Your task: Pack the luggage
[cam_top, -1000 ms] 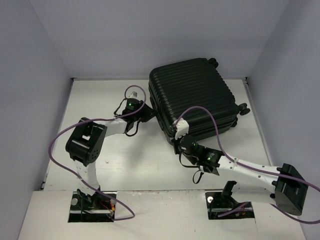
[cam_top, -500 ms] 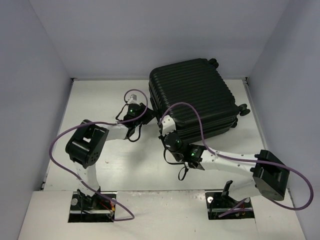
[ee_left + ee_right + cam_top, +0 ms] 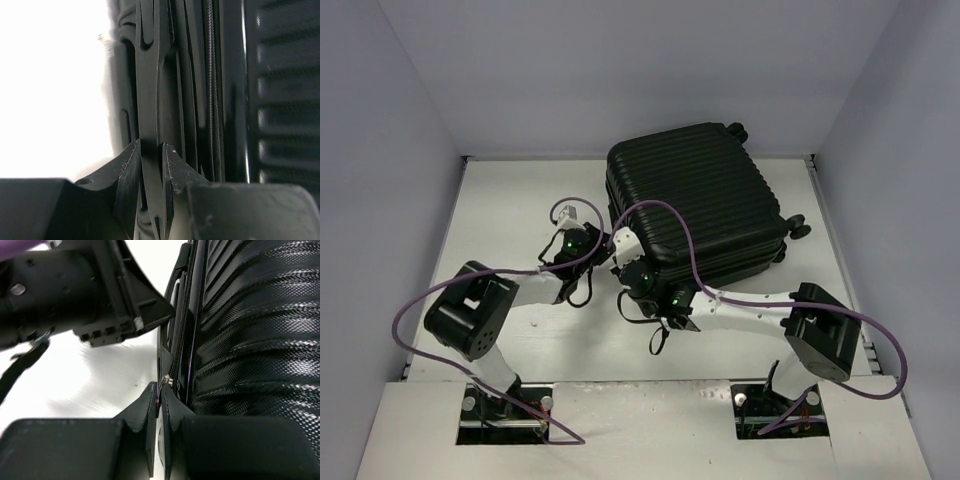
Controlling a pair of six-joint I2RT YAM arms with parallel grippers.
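Toward the far right of the tabletop (image 3: 520, 200) your luggage (image 3: 710, 200) lies flat and closed, ribbed shell up. Its long axis runs from near-left to far-right. The wheels (image 3: 800, 226) are at the right-hand end, facing the right wall, and the opposite end faces left, where your two arms meet. The ribs run along that same axis.

Your left arm is folded, with its elbow low and out to the left and its forearm reaching right and away to the luggage's left end. There the left pincer (image 3: 151, 147) is pinching the handle (image 3: 149, 90), a thin black bar standing off the end face, with one finger on each side of it.

Your right arm has its elbow out at the near right. Its forearm stretches left along the luggage's near side, and the wrist turns in at the near-left corner, close beside the left pincer. Its purple cable (image 3: 665, 207) arches over the shell. The right pincer (image 3: 161, 387) has its fingers pressed together against the zipper line (image 3: 182, 330). A small silvery tab (image 3: 170, 382) shows right at the fingertips, but you cannot tell from these views whether it is caught between them
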